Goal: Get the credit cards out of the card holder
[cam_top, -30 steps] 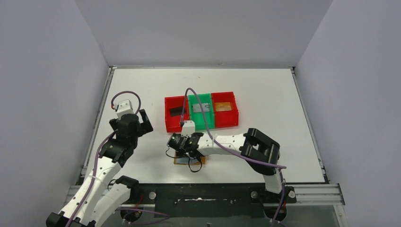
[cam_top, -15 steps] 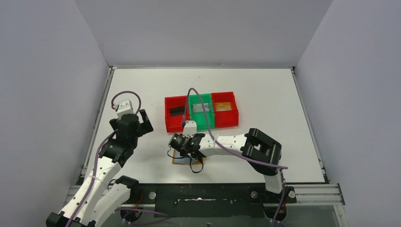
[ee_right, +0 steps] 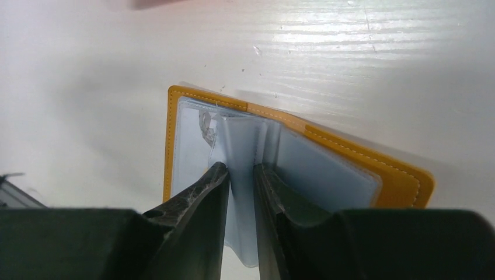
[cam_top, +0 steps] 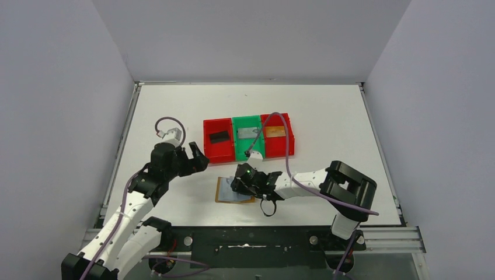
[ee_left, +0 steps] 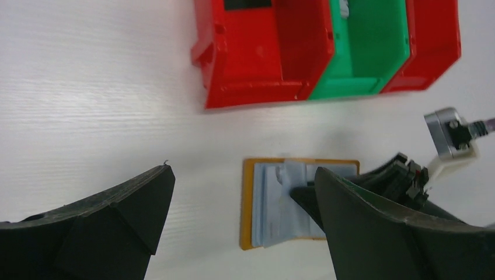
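The card holder lies open on the table near the front, orange-tan outside with pale blue-grey inner panels. My right gripper is low over it and shut on a pale blue inner sleeve, which stands up between the fingers. The orange cover lies flat under them. My left gripper is open and empty, hovering just left of and beyond the holder. In the left wrist view the holder lies between my open fingertips. No loose card shows at the holder.
A row of three joined bins stands behind the holder: red, green and red. They hold a black card, a grey card and a tan card. The right arm's cable loops by the holder.
My right gripper has turned in place and the holder now lies open, with an inner sleeve pinched. My left arm has swung right, toward the holder.
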`<control>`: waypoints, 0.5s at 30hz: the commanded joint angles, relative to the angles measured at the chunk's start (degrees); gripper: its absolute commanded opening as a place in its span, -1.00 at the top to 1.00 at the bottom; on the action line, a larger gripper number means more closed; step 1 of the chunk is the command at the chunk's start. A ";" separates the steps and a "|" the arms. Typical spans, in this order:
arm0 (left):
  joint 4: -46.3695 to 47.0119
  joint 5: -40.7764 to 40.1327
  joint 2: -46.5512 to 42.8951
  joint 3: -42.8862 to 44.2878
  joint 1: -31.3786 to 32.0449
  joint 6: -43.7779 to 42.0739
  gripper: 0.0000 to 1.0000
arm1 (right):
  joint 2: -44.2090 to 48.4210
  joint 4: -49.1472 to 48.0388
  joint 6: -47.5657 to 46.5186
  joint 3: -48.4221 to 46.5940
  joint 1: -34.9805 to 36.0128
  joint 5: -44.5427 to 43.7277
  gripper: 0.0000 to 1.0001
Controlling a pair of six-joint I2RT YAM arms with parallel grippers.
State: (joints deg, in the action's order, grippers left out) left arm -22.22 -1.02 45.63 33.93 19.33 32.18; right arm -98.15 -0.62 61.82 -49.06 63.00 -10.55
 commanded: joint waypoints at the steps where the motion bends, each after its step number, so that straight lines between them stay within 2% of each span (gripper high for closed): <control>1: 9.73 18.41 1.42 -3.93 -0.26 4.68 -0.83 | 3.31 -15.46 3.03 5.90 -1.31 3.59 0.51; 4: 14.02 25.10 2.76 -5.72 -0.10 6.09 -0.76 | 3.88 -20.73 4.20 9.10 -1.75 4.80 0.49; 8: 18.95 30.85 5.93 -7.76 0.57 7.84 -0.67 | 4.43 -22.05 5.56 11.03 -2.27 4.58 0.49; 15: 23.09 29.65 10.53 -7.83 6.40 9.48 -0.54 | 4.55 -23.49 7.04 12.96 -3.01 4.75 0.49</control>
State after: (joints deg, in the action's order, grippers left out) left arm -6.76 26.46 54.70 25.63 22.87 40.21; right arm -95.85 -20.36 67.46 -37.17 60.58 -5.45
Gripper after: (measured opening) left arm 0.787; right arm 0.252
